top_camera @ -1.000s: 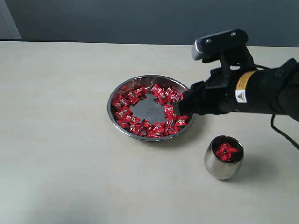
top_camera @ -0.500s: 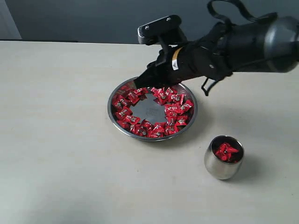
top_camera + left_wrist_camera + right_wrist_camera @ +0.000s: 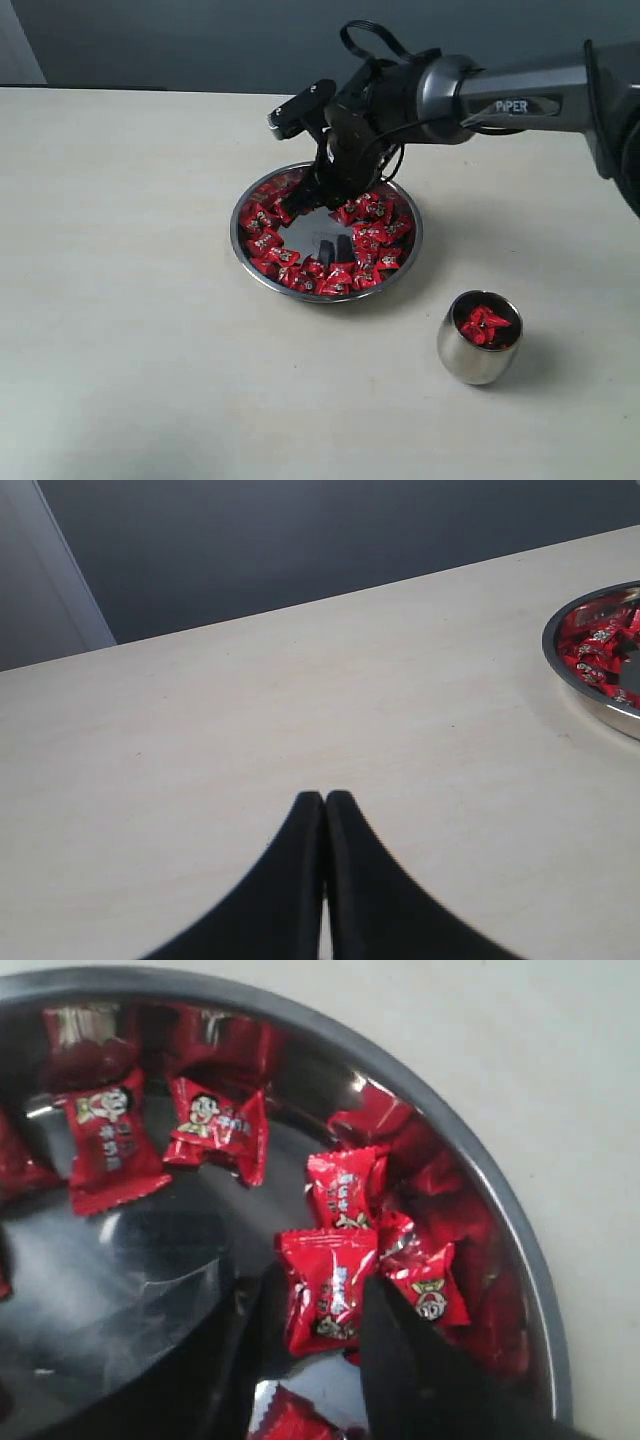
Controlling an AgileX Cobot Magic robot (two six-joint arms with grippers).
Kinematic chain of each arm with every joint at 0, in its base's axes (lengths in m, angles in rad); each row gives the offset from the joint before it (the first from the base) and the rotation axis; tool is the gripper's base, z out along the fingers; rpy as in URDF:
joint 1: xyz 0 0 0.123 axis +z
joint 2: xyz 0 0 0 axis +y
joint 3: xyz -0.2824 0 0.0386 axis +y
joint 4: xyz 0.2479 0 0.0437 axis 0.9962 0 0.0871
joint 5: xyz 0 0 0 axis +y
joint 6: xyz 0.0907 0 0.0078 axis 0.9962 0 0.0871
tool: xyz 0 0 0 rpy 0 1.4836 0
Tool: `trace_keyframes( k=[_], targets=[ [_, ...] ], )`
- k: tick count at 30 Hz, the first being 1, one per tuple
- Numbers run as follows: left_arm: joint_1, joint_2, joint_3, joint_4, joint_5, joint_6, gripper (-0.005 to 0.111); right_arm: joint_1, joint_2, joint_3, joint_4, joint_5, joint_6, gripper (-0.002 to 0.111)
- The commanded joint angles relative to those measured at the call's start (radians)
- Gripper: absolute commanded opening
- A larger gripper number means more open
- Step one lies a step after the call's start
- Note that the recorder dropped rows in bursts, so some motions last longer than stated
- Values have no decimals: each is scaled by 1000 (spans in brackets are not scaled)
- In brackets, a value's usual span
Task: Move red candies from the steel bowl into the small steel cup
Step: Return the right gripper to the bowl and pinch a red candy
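"Steel under the right gripper (image 3: 322, 197), was it?" asked Ana.

"Yes; it was still above the steel bowl (image 3: 243, 255), tips well clear of the bare floor; the red candies (image 3: 367, 238) lay in a ring below it."

"And its jaws?"

"Parted, in the right wrist view; the right gripper (image 3: 312, 1305) was over the candies; I could not tell whether either finger (image 3: 410, 1370) touched a wrapper, nor that one was pinched yet, so I judged the grasp about to be made, not made."

"Where was the small steel cup (image 3: 472, 362)?"

"Well apart from the tips, outside the bowl, back along the arm's side; upright on the table (image 3: 120, 320)."

"Anything in it?"

"A few red wrappers (image 3: 483, 325) showed at its mouth; so some of the job was done; far more candies lay below the gripper than in the cup, and I judged most of the work was left."

"The left gripper (image 3: 325, 802)?"

"Fingers pressed together, holding nothing; bare table ahead of them, and only the bowl's rim (image 3: 590, 695) off to one side of its tips; it played no part."
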Motion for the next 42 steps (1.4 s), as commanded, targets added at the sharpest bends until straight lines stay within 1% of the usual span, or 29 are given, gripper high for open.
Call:
trace_keyframes(
  k=[1,8,25,27,31,32,37,41,42],
  targets=[
    [0,-4,-1,3,-7,-5,0,-5,20,-23,-7,21,-10,33],
    [0,-4,-1,3,-7,-5,0,-5,32,-24,-34,60,-10,33],
    [0,-4,-1,3,-7,-5,0,-5,79,-35,-36,33,-7,32],
    [0,-4,-1,3,-7,-5,0,-5,79,-47,-36,47,-5,28],
    [0,-4,-1,3,-7,-5,0,-5,77,-75,-36,76,-3,1],
    [0,-4,-1,3,-7,-5,0,-5,78,-81,-33,86,-3,-1],
    [0,-4,-1,3,-7,-5,0,-5,26,-86,-33,91,25,-1],
    [0,-4,-1,3,-7,-5,0,0,-80,-71,72,100,30,-1],
    [0,-4,-1,3,-7,-5,0,11,-129,-24,83,93,30,-1]
  ],
)
